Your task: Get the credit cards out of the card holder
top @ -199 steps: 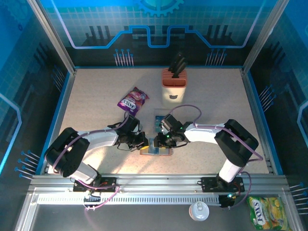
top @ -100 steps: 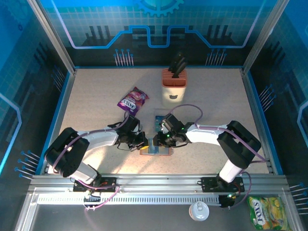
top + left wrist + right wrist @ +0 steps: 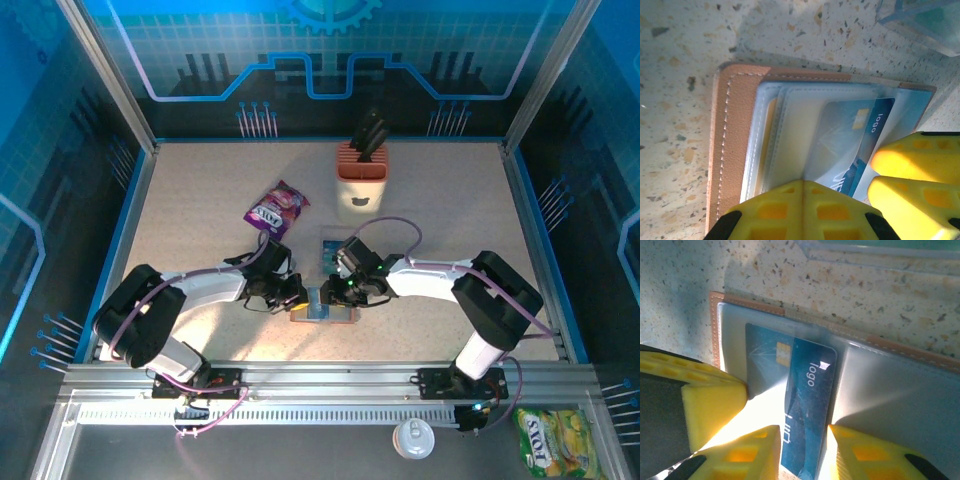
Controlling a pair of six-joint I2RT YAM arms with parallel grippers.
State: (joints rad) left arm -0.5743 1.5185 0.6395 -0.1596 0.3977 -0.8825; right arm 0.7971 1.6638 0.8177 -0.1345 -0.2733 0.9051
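1. Overhead, a beige speckled table [image 3: 200, 260] fills a booth with blue printed walls [image 3: 60, 150]. A metal rail [image 3: 330, 380] runs along its near edge, where both arms are bolted.
2. Left of centre lies a purple snack packet [image 3: 278, 208]. Further right, a clear sleeve [image 3: 330, 250] lies flat just behind the grippers. At the back stands a cream-and-orange knife block [image 3: 361, 175] with dark handles. Off the table at the near right sit a white can [image 3: 413, 438] and a yellow-green packet [image 3: 558, 442].
3. The card holder [image 3: 325, 313] lies open on the table near the middle front. The two grippers crowd it from either side and hide much of it from above.
4. The left gripper [image 3: 802, 195] has its yellow fingers pressed together, with the tips over the edge of the holder's pockets.
5. A blue credit card [image 3: 810, 390] sits in the holder, half under a frosted pocket.
6. The fingers of the right gripper [image 3: 804, 440] stand partly apart, astride the exposed strip of that card. I cannot tell whether they pinch it.
7. The holder has a tan leather rim with pale stitching and layered grey-blue translucent pockets. The card is thin and glossy, with a gold chip and the word "logo". The finger pads are moulded yellow plastic with a grid of recesses.
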